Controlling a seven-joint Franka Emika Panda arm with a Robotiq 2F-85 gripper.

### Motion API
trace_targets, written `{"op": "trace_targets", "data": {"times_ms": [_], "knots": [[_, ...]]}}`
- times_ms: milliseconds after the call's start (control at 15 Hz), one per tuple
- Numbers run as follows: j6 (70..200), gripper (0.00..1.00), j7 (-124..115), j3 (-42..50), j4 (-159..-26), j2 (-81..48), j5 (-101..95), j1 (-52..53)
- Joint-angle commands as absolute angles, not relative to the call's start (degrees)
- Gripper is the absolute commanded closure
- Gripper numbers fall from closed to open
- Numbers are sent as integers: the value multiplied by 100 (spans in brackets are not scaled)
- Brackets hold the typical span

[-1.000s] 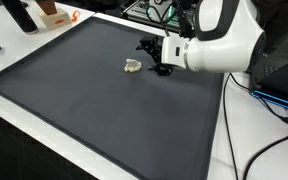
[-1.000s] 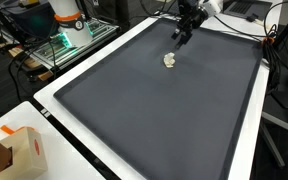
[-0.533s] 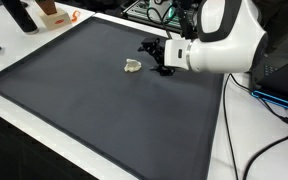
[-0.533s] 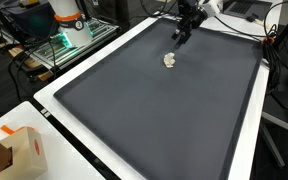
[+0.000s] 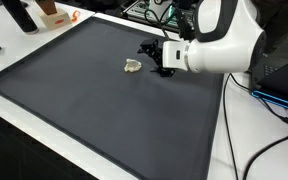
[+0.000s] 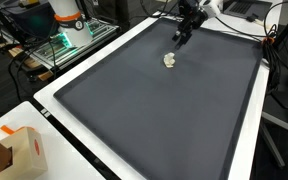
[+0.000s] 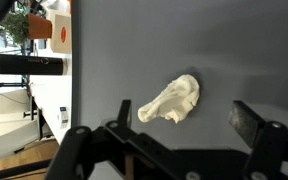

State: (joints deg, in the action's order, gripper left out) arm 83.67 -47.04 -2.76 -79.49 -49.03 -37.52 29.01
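Observation:
A small crumpled cream-white lump (image 5: 132,66) (image 6: 170,60) lies on the dark grey mat (image 5: 74,110) (image 6: 154,110). In the wrist view the lump (image 7: 172,100) sits just beyond the space between my two black fingers, one finger (image 7: 125,112) at the left and one at the right. My gripper (image 7: 189,118) is open with nothing between its jaws. In both exterior views the gripper (image 5: 154,57) (image 6: 181,29) hovers a short way from the lump, apart from it, on the white arm (image 5: 224,40).
Cardboard boxes (image 5: 52,14) (image 6: 24,150) and a dark bottle (image 5: 20,15) stand off the mat's edges. Cables (image 5: 274,110) run by the arm's base. A white table border (image 6: 54,100) frames the mat. An orange-and-white device (image 6: 69,20) stands beyond it.

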Motion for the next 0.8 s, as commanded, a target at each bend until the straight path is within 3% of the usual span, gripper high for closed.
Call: {"op": "trace_targets", "data": {"times_ms": [0, 733], "knots": [[8619, 0, -4534, -367, -8114, -4789, -3622, 2734], [9035, 0, -3839, -355, -8373, -4397, -2908, 2342]]}}
